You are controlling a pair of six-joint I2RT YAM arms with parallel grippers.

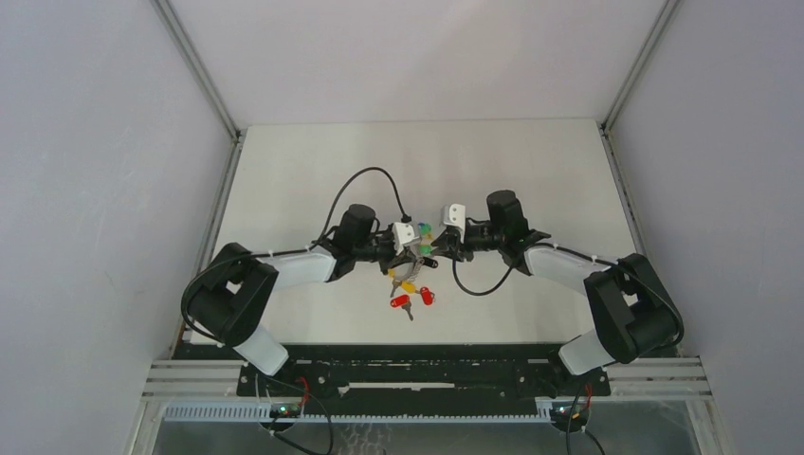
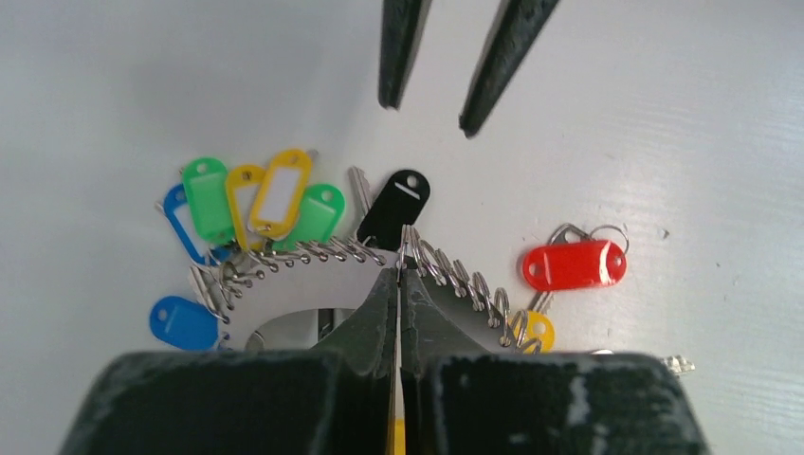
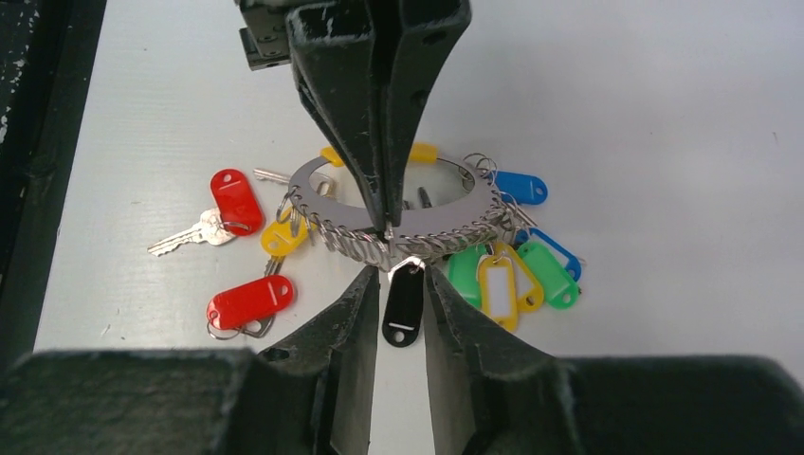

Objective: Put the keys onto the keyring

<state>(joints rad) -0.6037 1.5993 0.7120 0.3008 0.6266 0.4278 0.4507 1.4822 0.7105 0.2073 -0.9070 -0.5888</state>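
The keyring is a flat silver crescent lined with small split rings and hung with green, blue, yellow and black tags. It lies at mid-table. My left gripper is shut on its rim, pinching it edge-on. My right gripper faces it from the other side, open, and the black tag lies beyond its fingertips without touching them. Loose keys lie beside the ring: a red-tagged key, another red tag and a yellow tag. They also show at the ring's near side.
Black cables loop over the table behind the left wrist and in front of the right wrist. Grey enclosure walls stand on both sides. A black frame rail runs along the table's near edge.
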